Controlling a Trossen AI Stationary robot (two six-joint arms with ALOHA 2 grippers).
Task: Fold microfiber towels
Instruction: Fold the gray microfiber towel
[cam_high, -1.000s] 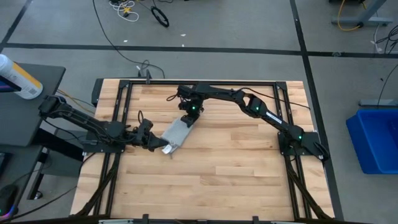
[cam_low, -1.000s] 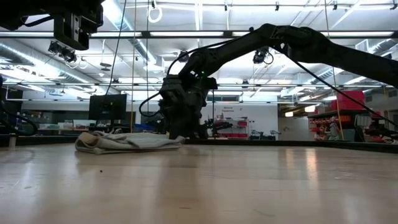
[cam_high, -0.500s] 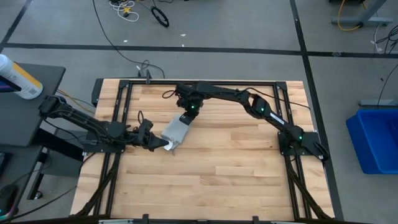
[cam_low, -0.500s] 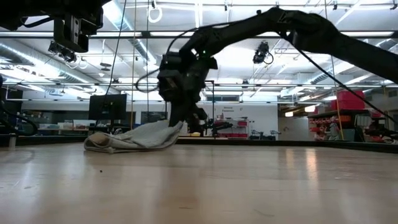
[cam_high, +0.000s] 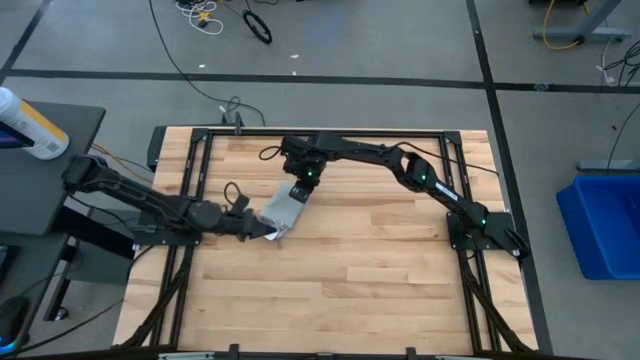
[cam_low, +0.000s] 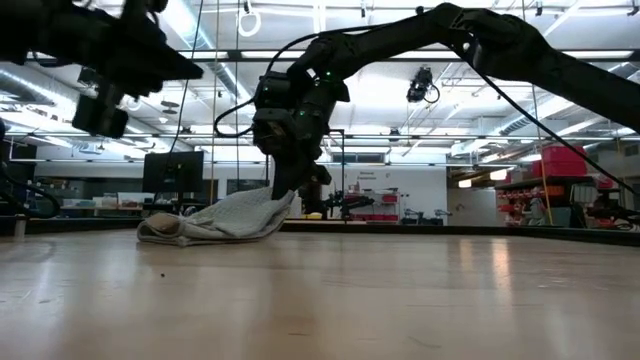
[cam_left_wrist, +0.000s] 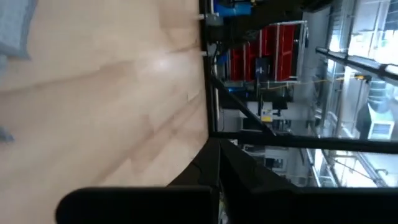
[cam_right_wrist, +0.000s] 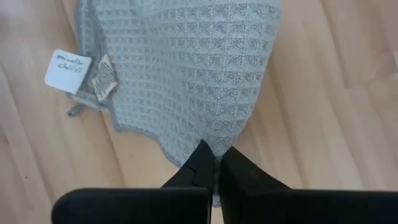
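The microfiber towel (cam_high: 283, 209) is seen lying left of the middle of the wooden bench (cam_high: 380, 270), in its far half, partly bunched. Its far corner is pinched between the narrowly closed fingers of the right end effector (cam_high: 298, 192) and is held raised off the wood, so that in the low view the cloth (cam_low: 222, 218) slopes down from the right end effector (cam_low: 284, 192) to a rumpled heap resting on the bench surface (cam_low: 400, 300). In the right wrist view the waffle-textured cloth (cam_right_wrist: 186, 68) is shown hanging from the fingertips (cam_right_wrist: 202, 163), with a wavy hemmed edge along one side and a small white tag (cam_right_wrist: 67, 71) at a corner, lying on the bare wood.

The left end effector (cam_high: 258, 228) is placed at the towel's near left corner, just beside or touching it; its fingers are closed. In the left wrist view only a small part of the cloth (cam_left_wrist: 13, 31) is caught at the picture's edge, with open bench wood (cam_left_wrist: 112, 93) beyond.

Wide bare wood is left to the right of the towel and across the whole near half of the bench. The black frame rails (cam_high: 320, 132) run along the far edge, close behind the right arm's wrist.
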